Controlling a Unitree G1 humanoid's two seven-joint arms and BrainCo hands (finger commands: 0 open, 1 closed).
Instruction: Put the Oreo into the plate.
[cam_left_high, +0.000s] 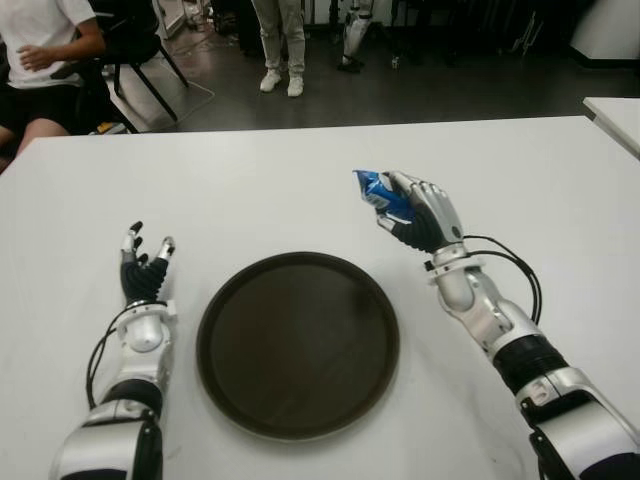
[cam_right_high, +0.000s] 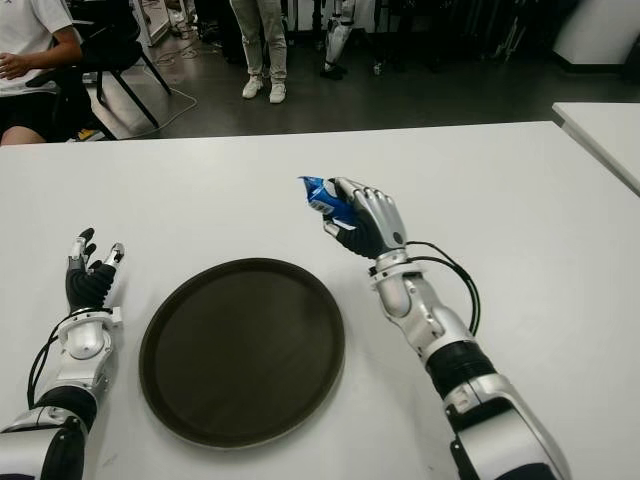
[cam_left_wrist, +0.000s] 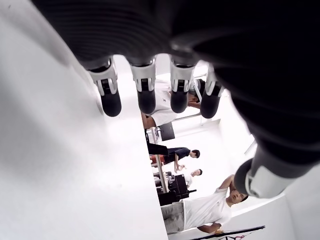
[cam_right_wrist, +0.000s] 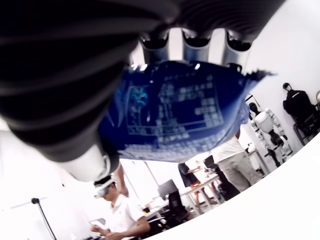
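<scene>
R hand (cam_left_high: 420, 212) fingers clamped on blue foil Oreo pack (cam_left_high: 376, 192), held above white table (cam_left_high: 250, 190), just beyond-right of round dark brown plate (cam_left_high: 298, 342). Plate lies near-left of pack. L hand (cam_left_high: 146, 268) fingers spread, empty, left of plate.

A wide white matte table (cam_left_high: 300, 190) carries one thing: a round dark brown tray-like plate (cam_left_high: 298, 343) with a raised rim, lying flat toward the table's six o'clock edge, nothing in it.
</scene>
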